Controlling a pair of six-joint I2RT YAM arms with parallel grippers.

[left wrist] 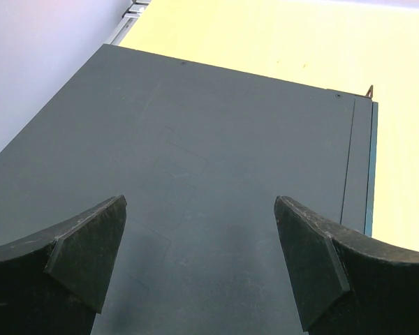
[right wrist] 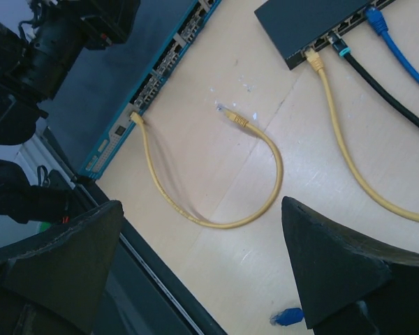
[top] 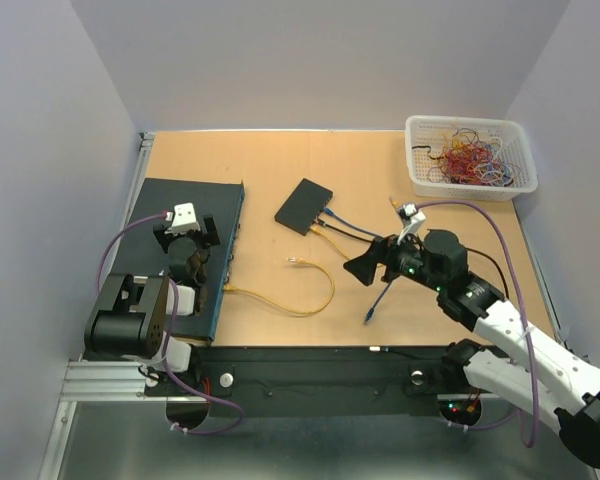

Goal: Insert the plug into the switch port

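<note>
A loose yellow plug (top: pixel 295 262) (right wrist: pixel 232 115) lies on the wooden table at the free end of a looped yellow cable (right wrist: pixel 265 188). The cable's other end sits in a port (right wrist: pixel 136 118) on the teal front of the large dark switch (top: pixel 185 195) (left wrist: pixel 216 139) at the left. My left gripper (top: pixel 187 238) (left wrist: pixel 199 209) hovers open over the switch's flat top, holding nothing. To the right of the loop, my right gripper (top: pixel 372 258) (right wrist: pixel 202 206) hangs open above the table with nothing between its fingers.
A small black switch (top: pixel 303 206) (right wrist: pixel 300 28) at mid table carries blue, black and yellow cables. A loose blue plug (top: pixel 368 318) (right wrist: pixel 288 317) lies near the right gripper. A white basket (top: pixel 470 192) of coloured wires stands at the back right.
</note>
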